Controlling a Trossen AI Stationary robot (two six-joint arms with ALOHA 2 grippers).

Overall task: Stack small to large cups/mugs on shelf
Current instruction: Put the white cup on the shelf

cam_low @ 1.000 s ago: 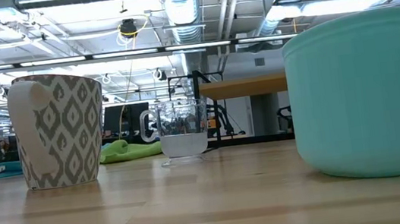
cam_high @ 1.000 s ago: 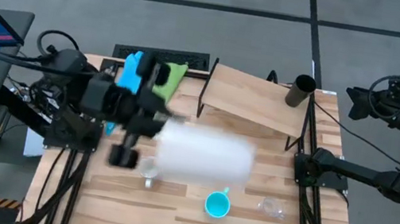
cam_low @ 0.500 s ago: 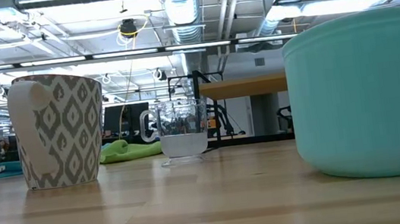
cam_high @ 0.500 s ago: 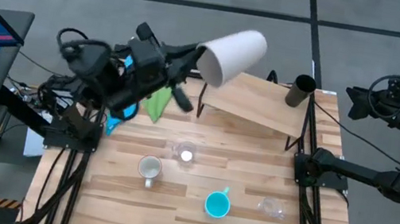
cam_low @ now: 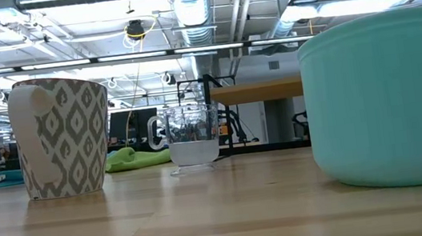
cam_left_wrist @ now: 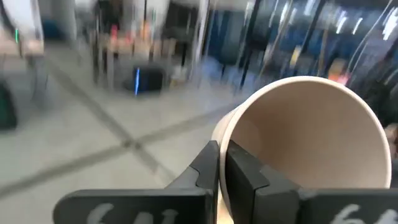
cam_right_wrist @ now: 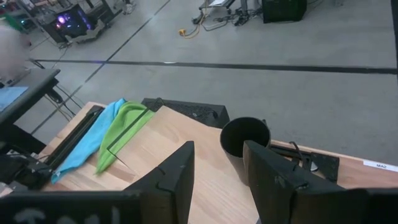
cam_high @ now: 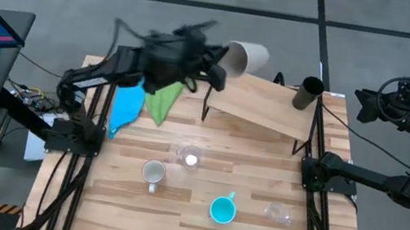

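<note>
My left gripper (cam_high: 220, 58) is shut on the beige tumbler (cam_high: 247, 56) above the far left corner of the shelf (cam_high: 264, 106). The tall black cup (cam_high: 307, 93) stands on the shelf's far right corner. On the table stand the white patterned mug (cam_high: 153, 173), a clear cup (cam_high: 190, 157), the cyan mug (cam_high: 223, 210) and a second clear cup (cam_high: 278, 213). My right gripper (cam_right_wrist: 217, 180) is open and empty off the table's right side, facing the black cup (cam_right_wrist: 245, 146). My left gripper holds the beige tumbler by its rim (cam_left_wrist: 222, 146), one finger inside the mouth (cam_left_wrist: 245, 177) and one outside (cam_left_wrist: 207, 171). The tumbler is lifted clear and tipped on its side, its mouth toward the gripper and its base pointing away from it.
A blue cloth (cam_high: 127, 108) and a green cloth (cam_high: 163, 100) lie at the table's far left, beside the shelf. In the low view the white mug (cam_low: 60, 136), clear cup (cam_low: 191, 136) and cyan mug (cam_low: 386, 100) stand before the shelf (cam_low: 260, 92).
My left gripper has swung from over the table's middle toward the far edge, carrying the tumbler lower over the shelf's far left corner. The tumbler has stayed on its side in the hold. The cups on the table have kept still.
</note>
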